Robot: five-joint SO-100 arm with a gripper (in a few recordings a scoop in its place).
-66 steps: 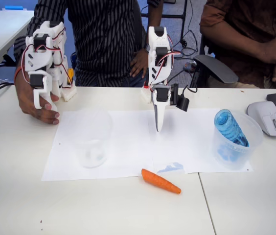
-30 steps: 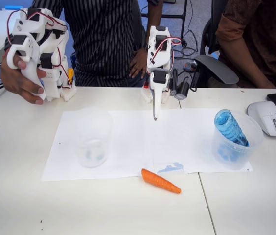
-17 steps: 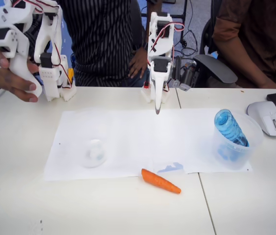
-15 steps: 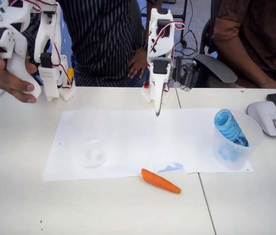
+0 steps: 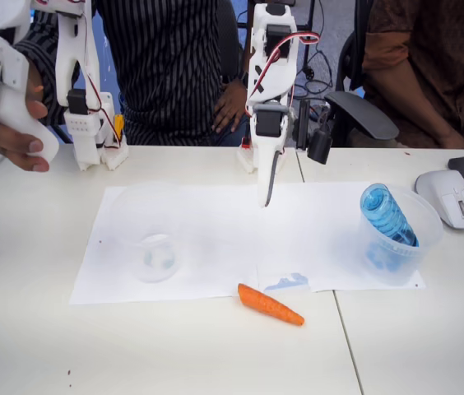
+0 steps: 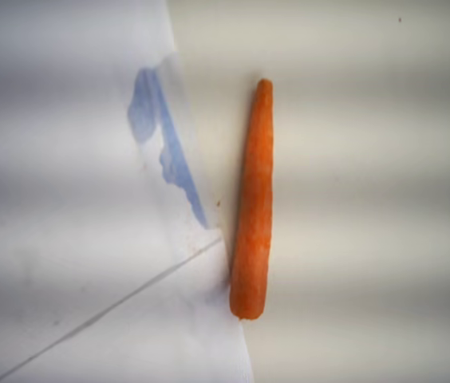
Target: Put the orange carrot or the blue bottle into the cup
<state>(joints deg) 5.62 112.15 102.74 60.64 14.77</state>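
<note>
Smooth matt orange skin on the carrot. Clear frosted plastic for the cup; translucent blue ribbed plastic on the bottle. Flat white paper sheets over a smooth matt table. White plastic shell on the arm.

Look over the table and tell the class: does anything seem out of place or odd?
Yes. The blue bottle already sits tilted in a second clear cup at the right of the fixed view, not in the cup on the left. The orange carrot lies off the white paper, on the bare table.
</note>
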